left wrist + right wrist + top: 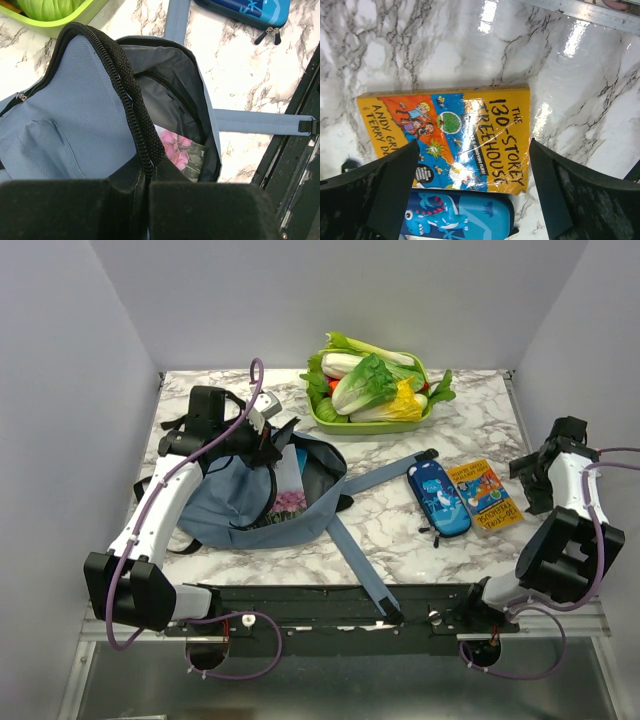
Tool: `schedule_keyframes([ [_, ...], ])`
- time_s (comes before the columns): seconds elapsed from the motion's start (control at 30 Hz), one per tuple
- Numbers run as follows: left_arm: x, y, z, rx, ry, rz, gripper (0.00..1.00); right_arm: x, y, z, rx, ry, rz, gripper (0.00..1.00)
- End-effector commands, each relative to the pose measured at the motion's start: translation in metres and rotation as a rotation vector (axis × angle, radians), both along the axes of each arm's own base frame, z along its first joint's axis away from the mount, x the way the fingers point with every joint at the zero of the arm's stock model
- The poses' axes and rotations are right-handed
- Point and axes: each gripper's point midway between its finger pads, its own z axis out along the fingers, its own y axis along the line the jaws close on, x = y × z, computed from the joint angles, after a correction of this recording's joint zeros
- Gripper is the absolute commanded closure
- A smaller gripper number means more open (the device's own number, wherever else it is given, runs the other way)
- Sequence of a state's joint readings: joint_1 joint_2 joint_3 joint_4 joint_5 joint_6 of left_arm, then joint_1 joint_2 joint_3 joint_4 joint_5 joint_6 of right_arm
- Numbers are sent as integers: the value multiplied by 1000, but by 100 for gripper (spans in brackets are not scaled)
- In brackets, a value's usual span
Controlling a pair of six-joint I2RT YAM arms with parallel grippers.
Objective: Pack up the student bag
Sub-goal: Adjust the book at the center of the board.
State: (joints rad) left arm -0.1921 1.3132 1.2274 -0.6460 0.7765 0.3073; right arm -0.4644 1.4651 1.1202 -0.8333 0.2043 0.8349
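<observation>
The student bag (225, 505) lies open at the left of the table, grey-blue with a black zip edge (131, 95). My left gripper (262, 440) is shut on that zip edge (147, 187) and holds the flap up. A book with pink flowers on its cover (180, 152) sits inside the bag (75, 125). My right gripper (527, 483) hangs open by the right edge of a yellow book (450, 137), not touching. A blue cartoon pencil case (455, 217) lies beside the yellow book (484, 494).
A green tray (372, 425) of leafy vegetables stands at the back centre. Two long blue straps (385, 473) (358, 565) spread from the bag towards the pencil case (438, 499) and the near edge. White walls close in the sides.
</observation>
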Motion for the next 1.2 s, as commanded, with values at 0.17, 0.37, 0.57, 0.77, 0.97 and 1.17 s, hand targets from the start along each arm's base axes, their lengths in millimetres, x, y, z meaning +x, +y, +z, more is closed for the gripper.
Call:
schedule_keyframes([
  [0.17, -6, -9, 8, -29, -10, -68, 97, -31, 2, -55, 35, 204, -1, 0],
  [0.37, -3, -9, 12, -20, -4, -73, 97, -28, -1, -69, 35, 221, 15, 0],
  [0.57, 2, -10, 17, -25, -1, -64, 97, -14, 3, -80, 46, 247, 94, 0],
  [0.77, 3, -10, 18, -21, 1, -58, 97, 10, 20, -77, -11, 258, 199, 1],
  [0.97, 2, -7, 15, -6, -4, -60, 97, 31, 22, -63, -70, 265, 228, 0],
  [1.17, 0, -7, 9, -5, 9, -62, 97, 47, -8, -11, -248, 158, 133, 1],
])
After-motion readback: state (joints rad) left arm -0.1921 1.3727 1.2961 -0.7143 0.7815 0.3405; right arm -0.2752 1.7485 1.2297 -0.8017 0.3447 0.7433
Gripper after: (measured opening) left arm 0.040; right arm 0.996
